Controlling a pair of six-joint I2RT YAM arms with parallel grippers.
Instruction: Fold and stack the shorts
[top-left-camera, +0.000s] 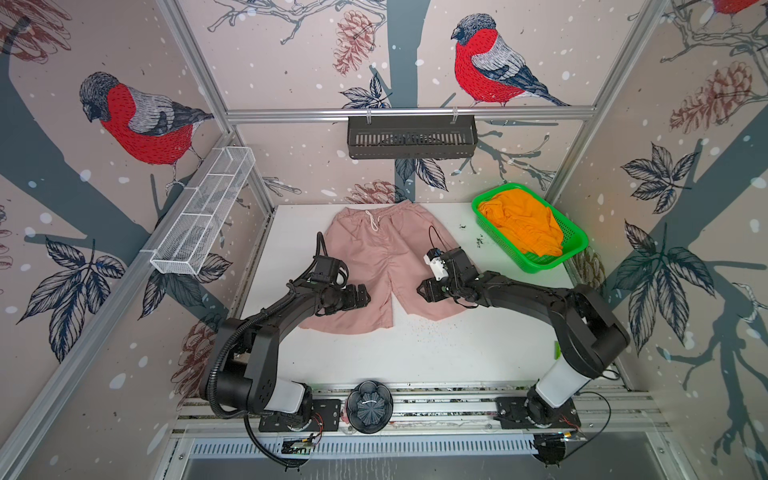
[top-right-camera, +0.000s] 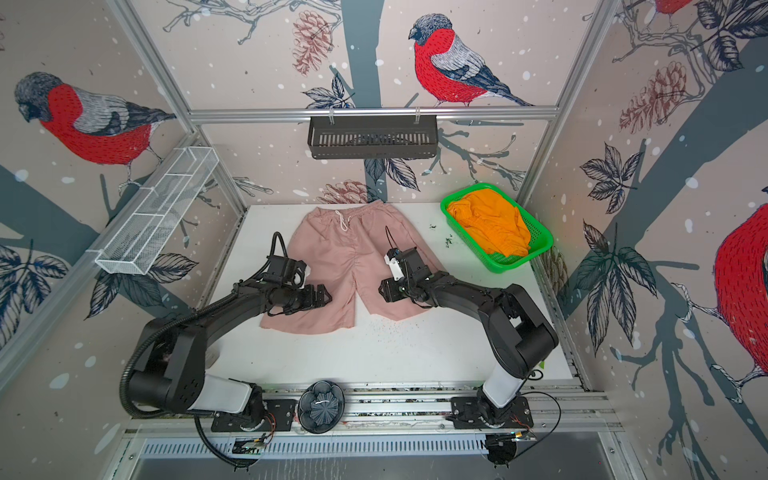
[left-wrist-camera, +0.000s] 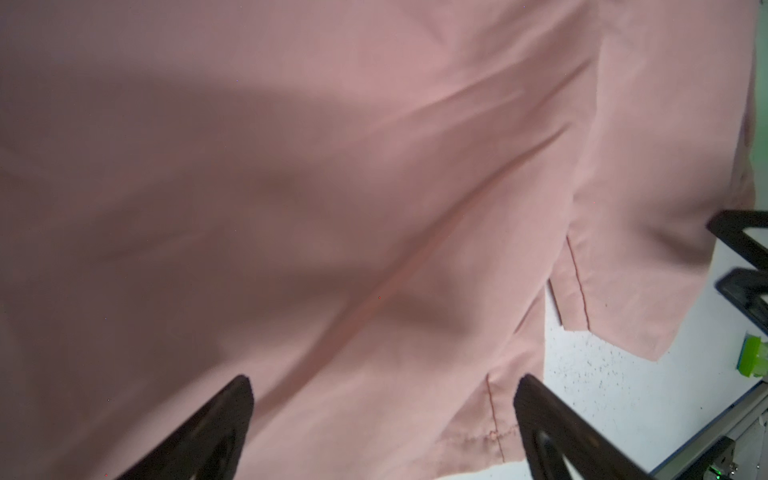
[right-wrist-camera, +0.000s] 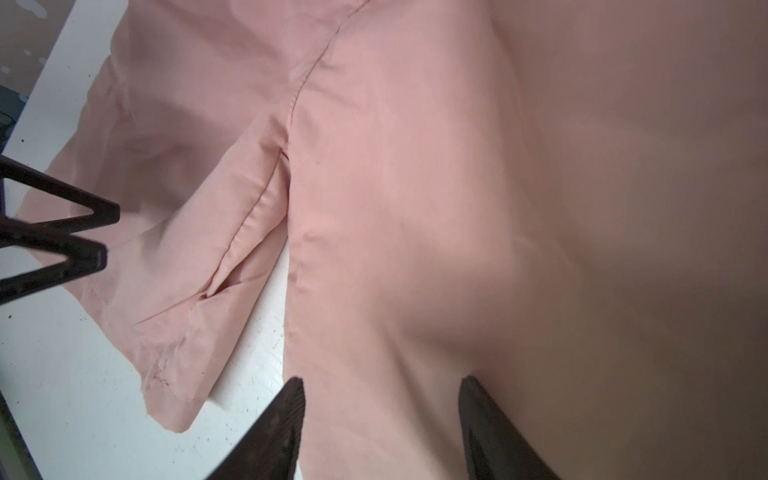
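Observation:
The dusty pink shorts (top-left-camera: 386, 257) (top-right-camera: 353, 253) lie flat on the white table, waistband and white drawstring (top-left-camera: 371, 220) toward the back wall, legs toward the front. My left gripper (top-left-camera: 365, 296) (top-right-camera: 326, 297) (left-wrist-camera: 384, 382) hovers open over the left leg near the inner hem. My right gripper (top-left-camera: 419, 289) (top-right-camera: 381, 289) (right-wrist-camera: 382, 380) hangs over the right leg near its inner edge, jaws apart with nothing pinched. The two grippers face each other across the crotch gap. The orange shorts (top-left-camera: 521, 224) (top-right-camera: 490, 222) sit crumpled in the green basket (top-left-camera: 536, 266) (top-right-camera: 498, 264).
The green basket stands at the table's back right corner. A black bowl (top-left-camera: 369, 405) rests on the front rail between the arm bases. A black slotted shelf (top-left-camera: 411, 137) hangs on the back wall and a white wire rack (top-left-camera: 203, 212) on the left wall. Dark specks (top-left-camera: 432, 328) dot the table.

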